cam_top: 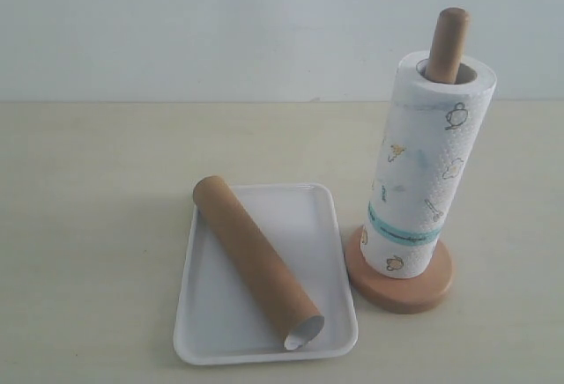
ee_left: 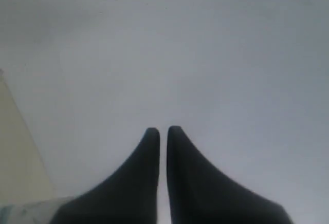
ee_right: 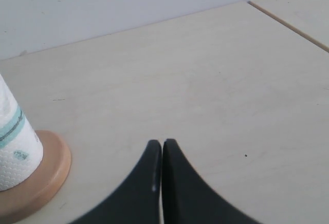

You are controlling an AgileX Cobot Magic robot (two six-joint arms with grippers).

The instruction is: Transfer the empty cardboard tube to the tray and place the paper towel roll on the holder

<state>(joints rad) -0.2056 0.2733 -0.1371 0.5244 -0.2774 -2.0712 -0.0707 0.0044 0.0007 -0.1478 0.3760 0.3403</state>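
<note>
While neither arm showed in the exterior view, the empty cardboard tube (cam_top: 256,256) lay inside the tray (cam_top: 308,217). It ran diagonally from the tray's far left corner toward its near right corner, and its open, whitish end rested at the near rim. The tray sat flat on the desk (cam_top: 88,225), with the holder (cam_top: 403,291) just beside it on the right. Whether the tray's edge touched the holder's round base could not be told.

The paper towel roll (cam_top: 427,181) stood upright on that base, threaded over the pole, and the pole's rounded top rose out of the roll's hollow core. A teal band circled the lower part of the roll, with small cartoon prints above and below it.

The left gripper (ee_left: 163,131) was closed, its 2 dark fingers nearly meeting with only a thin slit between them. It gripped nothing and faced a plain grey wall (ee_left: 205,54). The right gripper (ee_right: 162,144) was also closed and empty, its 2 fingers pressed together. It hung low over bare desk, near the holder's base but apart from it, with the bottom of the roll in sight on that base.
</note>
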